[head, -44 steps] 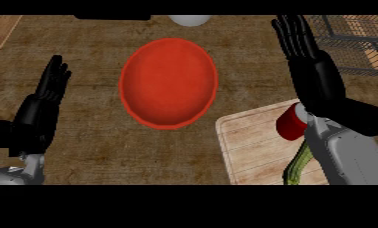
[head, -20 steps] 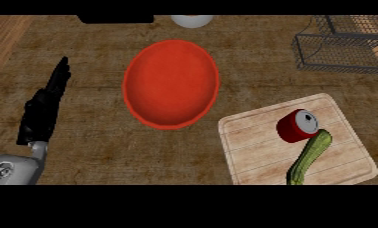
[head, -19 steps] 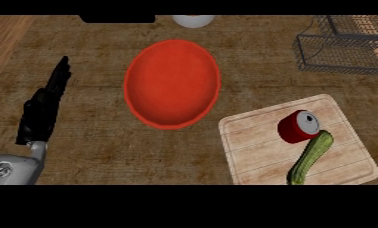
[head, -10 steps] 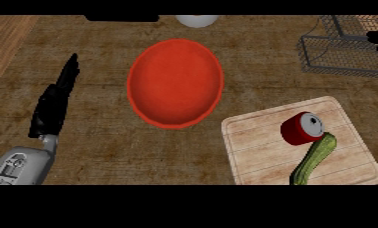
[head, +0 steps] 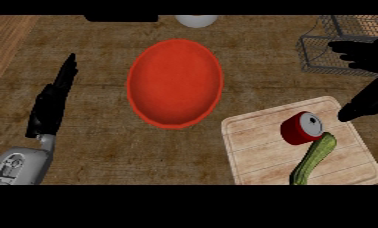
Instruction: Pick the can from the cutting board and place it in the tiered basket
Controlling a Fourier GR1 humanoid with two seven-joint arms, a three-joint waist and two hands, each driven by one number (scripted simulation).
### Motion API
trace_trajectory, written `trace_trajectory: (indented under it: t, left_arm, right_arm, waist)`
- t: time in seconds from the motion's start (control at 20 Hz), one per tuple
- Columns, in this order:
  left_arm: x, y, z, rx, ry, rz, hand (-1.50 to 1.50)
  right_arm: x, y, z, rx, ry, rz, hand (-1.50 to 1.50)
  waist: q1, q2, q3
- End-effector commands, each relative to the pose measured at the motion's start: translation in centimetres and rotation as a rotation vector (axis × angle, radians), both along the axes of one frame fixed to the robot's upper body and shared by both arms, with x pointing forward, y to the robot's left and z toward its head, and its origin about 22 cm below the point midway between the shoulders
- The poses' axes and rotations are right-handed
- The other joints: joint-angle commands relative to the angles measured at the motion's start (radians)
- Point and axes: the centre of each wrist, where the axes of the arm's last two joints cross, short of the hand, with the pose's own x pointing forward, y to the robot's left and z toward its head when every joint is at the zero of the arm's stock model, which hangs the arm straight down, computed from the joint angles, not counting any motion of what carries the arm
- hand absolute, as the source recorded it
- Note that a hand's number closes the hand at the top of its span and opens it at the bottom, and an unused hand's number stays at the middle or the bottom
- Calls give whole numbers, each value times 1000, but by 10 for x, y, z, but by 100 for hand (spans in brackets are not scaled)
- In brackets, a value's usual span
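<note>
Standing upright on the cutting board (head: 255, 149) at near right: red can (head: 301, 128), silver end facing up, long axis vertical. Touching or just short of a green cucumber (head: 313, 159) that slants along the can's near-right side; cannot tell which. No brand, label or writing readable on the can or anywhere else.

Entering from the right edge, only partly in view: right hand (head: 356, 55), dark fingers showing in two places, one part over the wire basket (head: 319, 54) at far right, another tip just right of the board's far corner. Spread apart, curled round nothing, holding nothing. Can sits to the left of and nearer than those fingers, close by, not touched.

Resting at the left edge, fingers straight and pointing away, holding nothing: left hand (head: 53, 102). Well apart from the can, with a red plate (head: 175, 83) between them.

Judging from this: right hand clearly the nearer one and the one on the basket's side. Approach likely needs fingers closing across the can's round body, not its ends. Risk: can tipping over on the board, or cucumber getting nudged.

Basket holds nothing visible; can not yet picked.
</note>
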Motion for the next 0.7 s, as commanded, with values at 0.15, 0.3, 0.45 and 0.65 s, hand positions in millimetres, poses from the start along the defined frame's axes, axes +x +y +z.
trace_trajectory:
  t: [0.15,0.3,0.45,0.65]
  left_arm:
    - [-5,19,0,12,-2,10,0]
    - [11,6,11,-13,5,19,0]
    - [-10,3,-17,-9,0,13,0]
    - [1,7,0,-5,2,8,0]
  right_arm:
    - [-3,22,-24,-122,123,30,-150]
    - [-12,27,-8,-125,121,36,-150]
    - [-24,31,-43,-130,125,54,-150]
    - [-25,34,-24,-207,101,77,-150]
  waist:
    - [-6,-2,0]
    - [-18,-4,0]
    - [-18,-4,0]
    - [-15,-4,0]
